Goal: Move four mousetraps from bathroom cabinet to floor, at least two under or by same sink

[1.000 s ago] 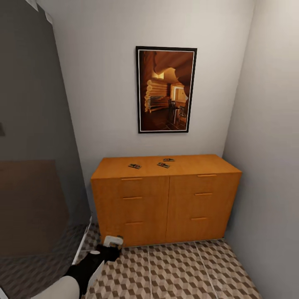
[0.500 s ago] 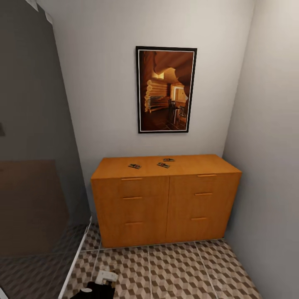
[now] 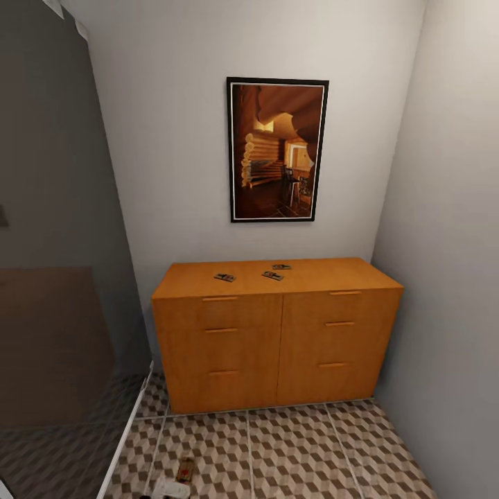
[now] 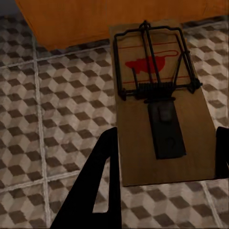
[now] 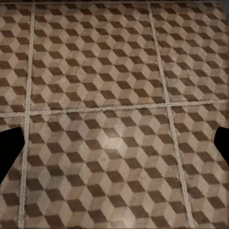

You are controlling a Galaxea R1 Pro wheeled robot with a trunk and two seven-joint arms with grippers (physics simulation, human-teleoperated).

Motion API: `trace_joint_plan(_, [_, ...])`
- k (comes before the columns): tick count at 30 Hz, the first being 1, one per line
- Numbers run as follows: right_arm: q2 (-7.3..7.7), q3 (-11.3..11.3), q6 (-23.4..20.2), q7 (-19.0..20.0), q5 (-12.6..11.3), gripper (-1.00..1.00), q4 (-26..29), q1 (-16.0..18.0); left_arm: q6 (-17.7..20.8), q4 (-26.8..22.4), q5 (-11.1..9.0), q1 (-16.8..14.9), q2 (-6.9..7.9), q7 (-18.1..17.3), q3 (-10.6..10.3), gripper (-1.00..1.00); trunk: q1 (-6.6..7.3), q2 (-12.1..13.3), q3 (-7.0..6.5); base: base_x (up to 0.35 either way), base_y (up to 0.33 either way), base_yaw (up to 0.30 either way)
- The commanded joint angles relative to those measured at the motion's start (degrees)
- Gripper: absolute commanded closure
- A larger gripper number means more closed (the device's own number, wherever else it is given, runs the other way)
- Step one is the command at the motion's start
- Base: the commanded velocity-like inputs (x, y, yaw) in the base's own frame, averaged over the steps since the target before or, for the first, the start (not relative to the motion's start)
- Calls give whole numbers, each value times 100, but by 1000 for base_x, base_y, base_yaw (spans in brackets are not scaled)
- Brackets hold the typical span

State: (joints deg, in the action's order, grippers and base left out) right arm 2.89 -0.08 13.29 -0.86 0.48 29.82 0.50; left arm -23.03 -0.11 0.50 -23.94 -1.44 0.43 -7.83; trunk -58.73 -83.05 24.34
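Three mousetraps lie on the flat top of the orange-brown cabinet. Another mousetrap, a wooden rectangle with a wire spring and a red print, sits low against the cube-patterned bathroom floor in front of the cabinet. My left gripper holds its near end, one dark finger against each long edge. In the right wrist view my right gripper hangs open over bare tiles. The sink is out of view.
A framed picture hangs above the cabinet. A grey glass panel with a white bottom rail bounds the left side, and a plain wall closes the right. Tiled floor stretches in front of the cabinet.
My left arm has sunk from beside the cabinet's lower left corner down to the floor at the view's bottom edge, carrying the mousetrap with it. The camera has not moved.
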Motion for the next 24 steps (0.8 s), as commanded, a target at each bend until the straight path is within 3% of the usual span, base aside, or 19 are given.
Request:
trace_joint_plan(1, [0,-1,-146,-25,5,-100,179,3,-712,188,6,24,3,18,-20,100,0,-3,6,0,0,0])
trace_joint_plan(3, [1,-1,-325,-38,5,-100,405,3,-1346,309,0,82,7,27,-18,100,0,-3,6,0,0,0])
trace_joint_plan(8, [1,-1,-479,-45,5,-100,729,9,-1874,421,-19,236,26,103,-14,100,0,-3,6,0,0,0])
trace_joint_plan(14, [1,4,-462,-9,-5,-100,849,6,-2029,447,-33,311,96,494,-9,100,0,-3,6,0,0,0])
trace_joint_plan(24, [1,-3,-38,8,-28,-100,826,7,-2054,445,-41,383,104,602,-8,100,0,-3,6,0,0,0])
